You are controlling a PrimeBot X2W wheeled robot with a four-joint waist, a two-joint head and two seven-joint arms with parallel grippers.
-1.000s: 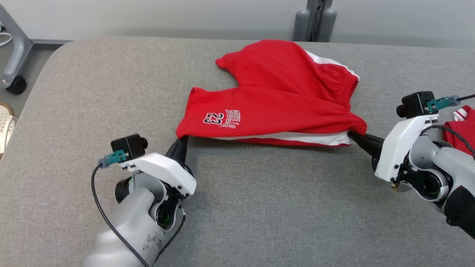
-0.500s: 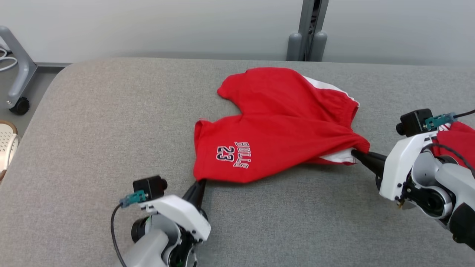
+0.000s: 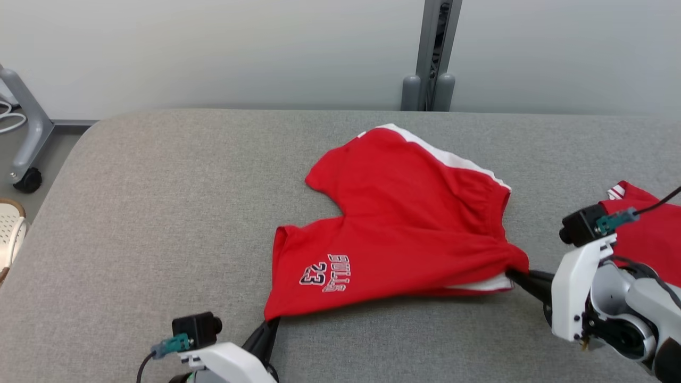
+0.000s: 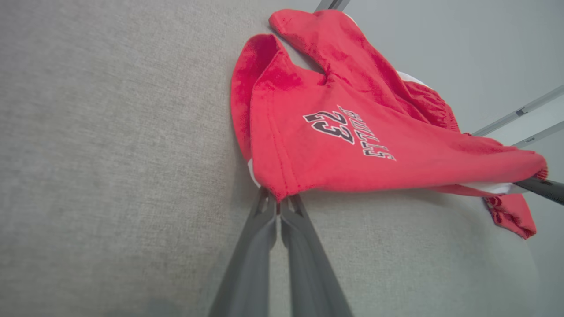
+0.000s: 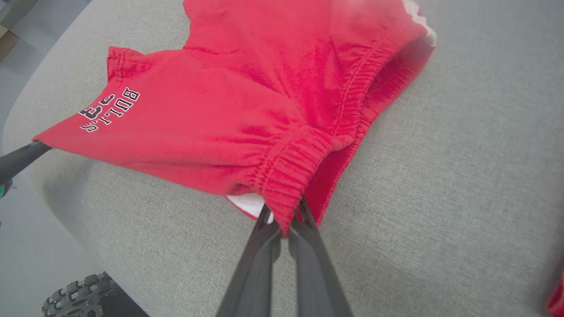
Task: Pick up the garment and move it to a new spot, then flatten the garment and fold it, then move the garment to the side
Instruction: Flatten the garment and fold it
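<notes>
The left gripper (image 4: 277,203) is fully closed and pinches the hem corner of the nearer leg of the red shorts (image 3: 404,223). The right gripper (image 5: 284,226) is clamped just as tight on the gathered elastic waistband at the shorts' near right corner, where a strip of white cloth shows under the red. The near edge stretched between the two grips appears raised a little, with shadow beneath it. The rest of the shorts lies on the middle of the table (image 3: 133,202). Near the hem of the held leg the word "BULLS" sits beside the number "23", in dark block characters with white outlines, turned sideways in the head view. The shorts are a soft, slightly fuzzy knit with a ruched waistband, stitched hems and a white stripe down the far side. The table is covered in coarse gray woven cloth and has a rounded corner. A second red garment (image 3: 646,239) with white-striped trim lies at the table's right end, behind the right arm. A gray metal post (image 3: 430,53) stands behind the table.
</notes>
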